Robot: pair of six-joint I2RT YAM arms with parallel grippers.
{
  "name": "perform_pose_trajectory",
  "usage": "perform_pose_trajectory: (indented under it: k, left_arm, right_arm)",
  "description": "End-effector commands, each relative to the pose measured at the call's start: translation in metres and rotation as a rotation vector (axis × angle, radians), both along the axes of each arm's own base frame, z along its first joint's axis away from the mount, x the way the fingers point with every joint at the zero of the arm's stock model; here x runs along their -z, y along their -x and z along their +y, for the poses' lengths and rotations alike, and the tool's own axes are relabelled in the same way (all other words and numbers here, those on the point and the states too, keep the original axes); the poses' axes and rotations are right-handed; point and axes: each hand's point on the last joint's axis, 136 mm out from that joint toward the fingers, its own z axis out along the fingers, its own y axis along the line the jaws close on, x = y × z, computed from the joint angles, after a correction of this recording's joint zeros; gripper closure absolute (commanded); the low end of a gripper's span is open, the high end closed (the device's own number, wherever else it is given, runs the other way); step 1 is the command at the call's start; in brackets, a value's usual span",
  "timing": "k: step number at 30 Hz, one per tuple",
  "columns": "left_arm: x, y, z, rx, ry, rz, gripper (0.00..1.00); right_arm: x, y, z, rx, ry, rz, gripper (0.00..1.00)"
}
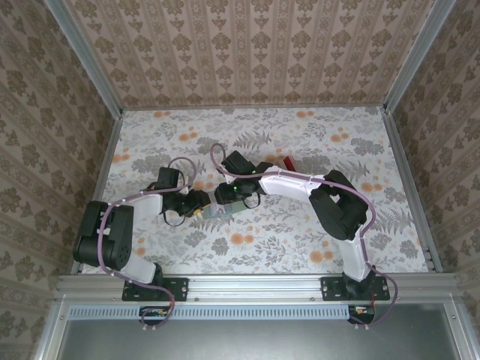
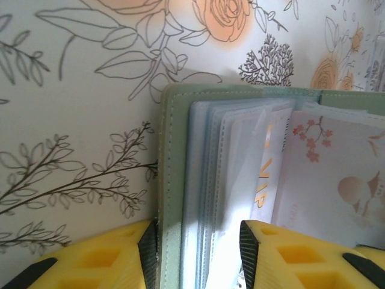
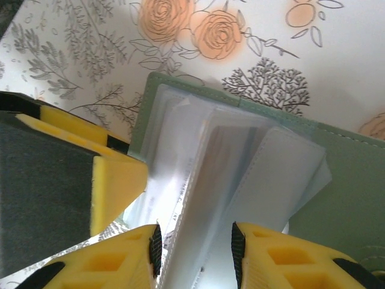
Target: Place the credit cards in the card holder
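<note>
Near the middle of the floral table (image 1: 300, 247), my left gripper (image 2: 195, 244) sits at the left edge of the open card holder (image 2: 171, 156). Its yellow fingers are narrowed onto the sage cover and a stack of clear sleeves (image 2: 210, 180), pinning that side down. One sleeve carries a card with gold lettering (image 2: 261, 180). The holder lies on the table between my two grippers.

Just to the right, my right gripper (image 3: 195, 241) has its fingers drawn in narrow around a single sleeve leaf (image 3: 198, 198) that stands up from the pack. Something dark shows inside it, but I cannot tell whether that is a card. Farther right, beyond the right arm, a red credit card (image 1: 287, 162) lies on the table, well apart from the holder.

I judge this step to be opening a pocket. I would hold the left clamp firm and low so the holder cannot slide. I would lift the leaf along its hinge, not sideways, because thin plastic will probably buckle or slip out. The pocket mouth should gape before I fetch the red card.
</note>
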Motion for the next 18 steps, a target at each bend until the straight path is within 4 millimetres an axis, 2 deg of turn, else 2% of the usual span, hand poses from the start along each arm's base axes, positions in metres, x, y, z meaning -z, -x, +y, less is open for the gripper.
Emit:
perform_pose_trajectory:
  k: [1,8,18]
  left_arm:
    - [0.001,0.002,-0.01,0.008,0.051,0.016,0.56]
    - [-0.003,-0.002,-0.011,-0.007,0.071,0.005,0.55]
    - [-0.023,-0.008,-0.029,0.011,0.182,-0.008,0.55]
  right_arm:
    - [0.014,-0.003,-0.021,0.026,0.082,-0.001,0.61]
    - [0.026,-0.003,-0.038,0.06,0.086,0.018,0.64]
    - [0.018,-0.002,-0.023,0.042,0.005,0.042,0.64]
